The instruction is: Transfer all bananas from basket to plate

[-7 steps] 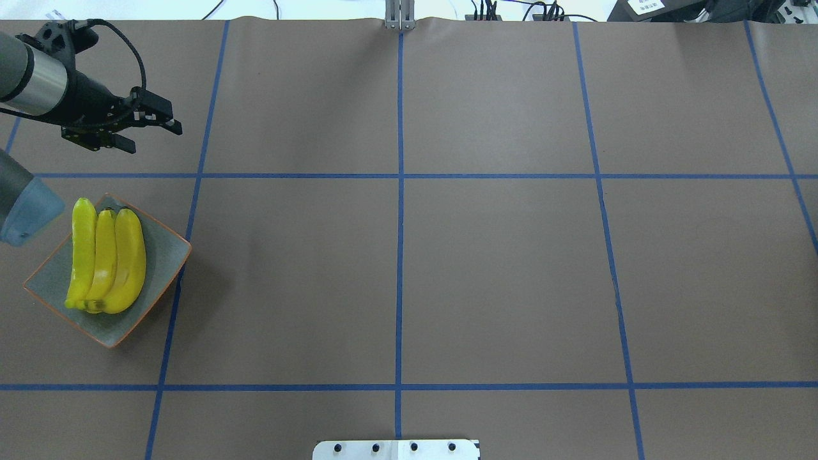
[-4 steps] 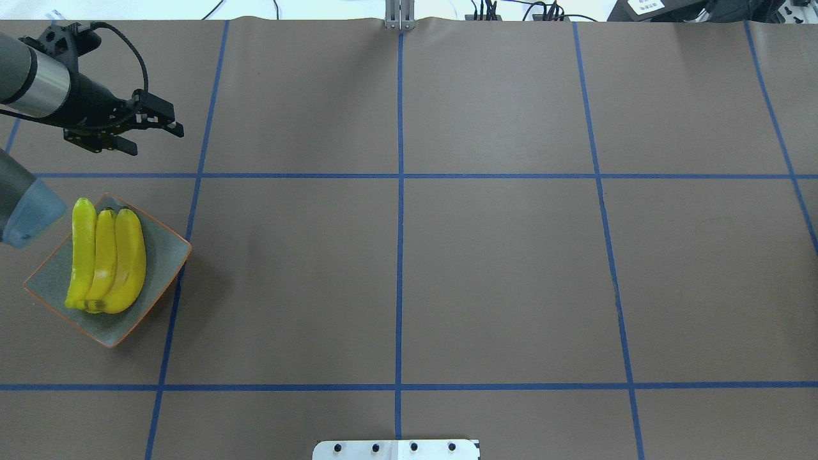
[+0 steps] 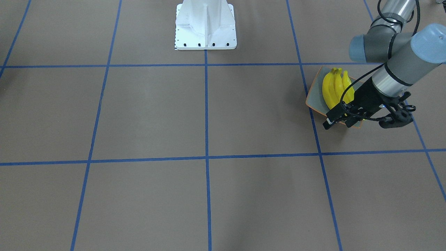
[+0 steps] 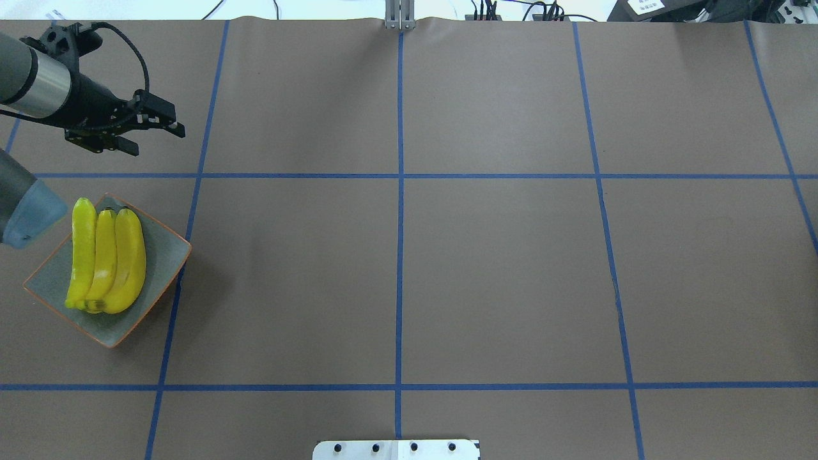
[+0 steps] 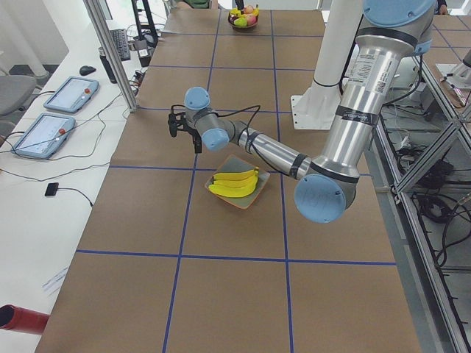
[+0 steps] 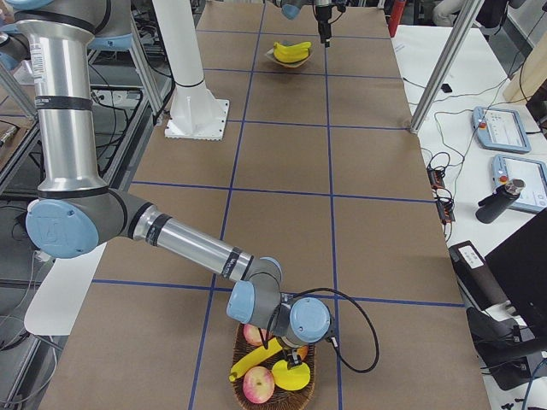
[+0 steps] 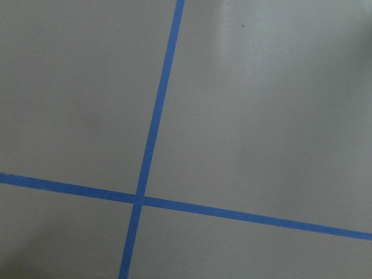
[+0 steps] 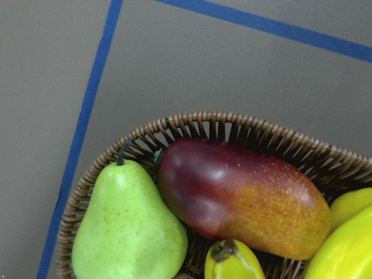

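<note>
Three yellow bananas [image 4: 105, 262] lie side by side on the square grey-green plate [image 4: 160, 255] at the table's near left; they also show in the front view [image 3: 334, 89]. My left gripper [image 4: 160, 137] hovers open and empty beyond the plate, over bare table. A fourth banana [image 6: 252, 360] lies in the wicker basket [image 6: 273, 393]; its dark tip shows in the right wrist view [image 8: 229, 258]. My right gripper [image 6: 286, 346] is right above the basket's fruit. Its fingers are hidden, so I cannot tell its state.
The basket [image 8: 232, 125] also holds a green pear [image 8: 128, 226], a red-orange mango [image 8: 238, 197], apples [image 6: 256, 384] and other yellow fruit [image 8: 349, 244]. Blue tape lines [image 4: 399, 191] grid the brown table. The robot's white base [image 3: 205, 24] stands mid-table at its edge.
My left gripper has hardly moved in the overhead view. The bananas and the plate have not moved.
</note>
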Controlling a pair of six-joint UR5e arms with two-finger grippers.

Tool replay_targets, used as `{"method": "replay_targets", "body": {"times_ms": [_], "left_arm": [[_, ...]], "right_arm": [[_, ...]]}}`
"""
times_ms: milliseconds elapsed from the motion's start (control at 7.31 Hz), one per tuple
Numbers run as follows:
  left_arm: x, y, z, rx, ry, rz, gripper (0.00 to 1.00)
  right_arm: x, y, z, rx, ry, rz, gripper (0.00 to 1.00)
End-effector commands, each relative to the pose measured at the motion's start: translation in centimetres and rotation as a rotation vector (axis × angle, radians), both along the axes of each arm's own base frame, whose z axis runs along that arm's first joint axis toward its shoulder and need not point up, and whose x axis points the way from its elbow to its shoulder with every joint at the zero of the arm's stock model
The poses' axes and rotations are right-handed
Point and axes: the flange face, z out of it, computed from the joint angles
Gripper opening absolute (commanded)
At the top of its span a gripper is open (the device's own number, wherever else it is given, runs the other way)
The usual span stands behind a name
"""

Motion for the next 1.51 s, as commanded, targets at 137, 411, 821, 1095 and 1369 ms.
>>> {"method": "replay_targets", "body": {"times_ms": [137, 411, 821, 1095, 1369], "left_arm": [[0.1, 0.0, 0.2, -0.002, -0.002, 0.002, 1.0], [0.2, 0.0, 0.2, -0.001, -0.001, 0.003, 1.0], [0.4, 0.2, 0.4, 0.001, -0.002, 0.009, 1.0], [0.5, 0.3, 0.5, 0.0, -0.002, 0.011, 1.0], [1.0, 0.5, 0.5, 0.005, 0.0, 0.019, 1.0]], "right_arm": [[-0.3, 0.4, 0.7, -0.019, 0.005, -0.005, 0.87], [-1.0, 0.3, 1.0, -0.027, 0.007, -0.022, 0.78], [-1.5, 0.3, 1.1, -0.034, 0.01, -0.028, 0.74], [-1.8, 0.2, 1.0, -0.032, 0.011, -0.036, 0.74], [-2.0, -0.1, 1.2, -0.035, 0.028, -0.047, 0.73]]}}
